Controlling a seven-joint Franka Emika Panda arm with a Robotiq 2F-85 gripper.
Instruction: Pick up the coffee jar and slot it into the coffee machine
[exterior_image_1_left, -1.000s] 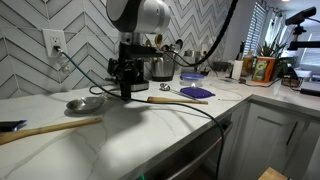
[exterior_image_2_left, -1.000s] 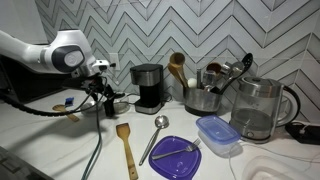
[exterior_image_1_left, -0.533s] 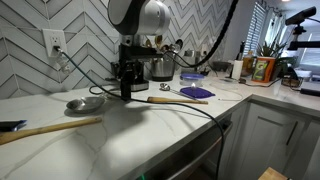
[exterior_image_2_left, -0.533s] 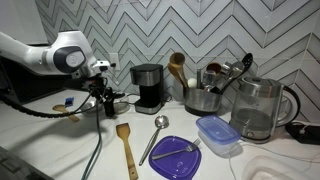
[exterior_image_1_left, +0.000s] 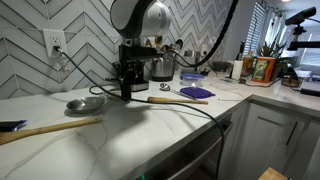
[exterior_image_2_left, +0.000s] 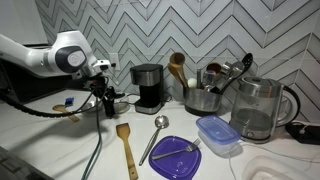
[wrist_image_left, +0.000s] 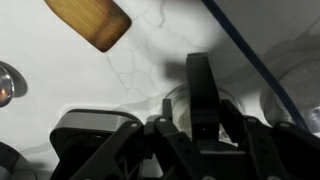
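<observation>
The claw (exterior_image_2_left: 106, 99) hangs low over the white counter (exterior_image_2_left: 60, 140), pointing straight down with the arm bent over it, a pose that suits a top grasp on something short. The coffee jar (exterior_image_2_left: 118, 103) sits on the counter just beside the claw, on the side towards the coffee machine (exterior_image_2_left: 148, 88). The machine stands a little beyond the jar, its front bay facing outward; the bay is too dark to say for sure that it is vacant. In the wrist view, 1 dark finger (wrist_image_left: 200, 92) runs down the middle over a pale round shape, probably the jar's rim. The other finger cannot be made out, so I cannot tell whether the claw, now about half open, is closed on the jar. The jar looks seated on the counter, so the lift is likely not yet done. A wooden spatula (wrist_image_left: 85, 20) lies ahead of the claw, apart from it. A dark cable (wrist_image_left: 255, 60) trails past 1 side and could snag on the carry to the bay.
</observation>
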